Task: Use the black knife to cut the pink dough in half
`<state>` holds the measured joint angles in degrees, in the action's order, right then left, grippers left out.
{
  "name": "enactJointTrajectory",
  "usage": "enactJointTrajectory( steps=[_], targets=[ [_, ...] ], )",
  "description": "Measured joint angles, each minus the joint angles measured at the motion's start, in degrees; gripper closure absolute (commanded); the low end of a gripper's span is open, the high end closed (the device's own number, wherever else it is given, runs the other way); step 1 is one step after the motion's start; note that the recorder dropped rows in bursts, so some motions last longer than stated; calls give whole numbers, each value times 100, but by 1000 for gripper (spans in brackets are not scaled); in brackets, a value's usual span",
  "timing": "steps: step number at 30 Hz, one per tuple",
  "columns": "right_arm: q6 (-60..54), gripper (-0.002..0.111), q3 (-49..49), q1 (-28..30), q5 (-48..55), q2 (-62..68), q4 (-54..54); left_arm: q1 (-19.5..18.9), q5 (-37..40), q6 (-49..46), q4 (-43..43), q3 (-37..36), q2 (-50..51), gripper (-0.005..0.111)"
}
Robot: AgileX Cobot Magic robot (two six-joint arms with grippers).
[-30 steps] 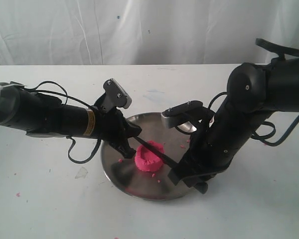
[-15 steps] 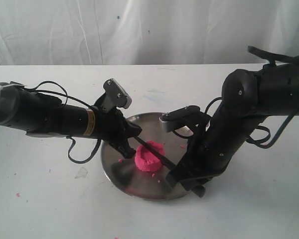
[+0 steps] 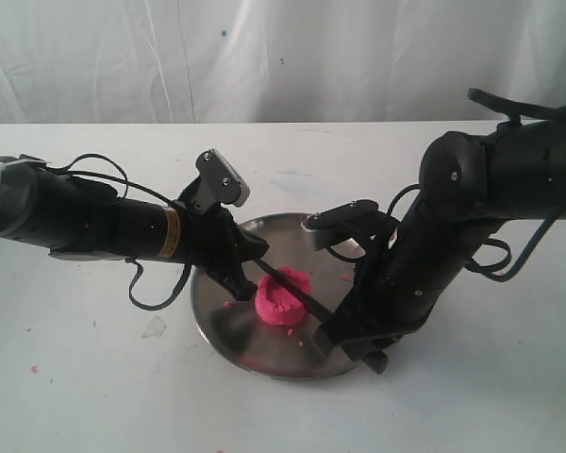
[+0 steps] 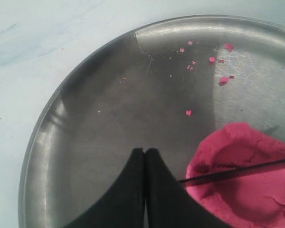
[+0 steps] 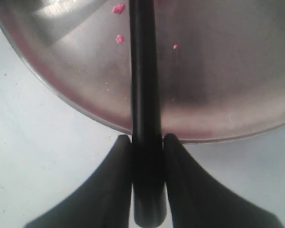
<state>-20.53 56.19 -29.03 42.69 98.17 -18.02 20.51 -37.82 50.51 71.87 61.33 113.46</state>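
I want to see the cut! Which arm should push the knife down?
The right: its end effector grips the black knife, whose blade lies across the pink dough. The left end effector is shut, empty.

Even, bright light; glare streaks the steel plate [image 3: 228, 326], soft shadows beneath arms; wrist views slightly blurred.

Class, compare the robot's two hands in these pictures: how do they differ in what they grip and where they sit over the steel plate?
The right hand is shut on the black knife, clamping its handle; the left hand is shut with nothing between its fingers. The right hand sits at the plate's rim, while the left hand hovers over the plate's inside, beside the pink dough. Both are black and closed, and the knife blade lies across the dough between them.
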Motion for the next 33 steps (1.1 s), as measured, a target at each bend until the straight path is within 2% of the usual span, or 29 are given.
enactJointTrajectory(
  steps=[33],
  targets=[
    [-11,108,13,0,-23,24,-22,0,-143,-15,1,47,245,107]
  ],
)
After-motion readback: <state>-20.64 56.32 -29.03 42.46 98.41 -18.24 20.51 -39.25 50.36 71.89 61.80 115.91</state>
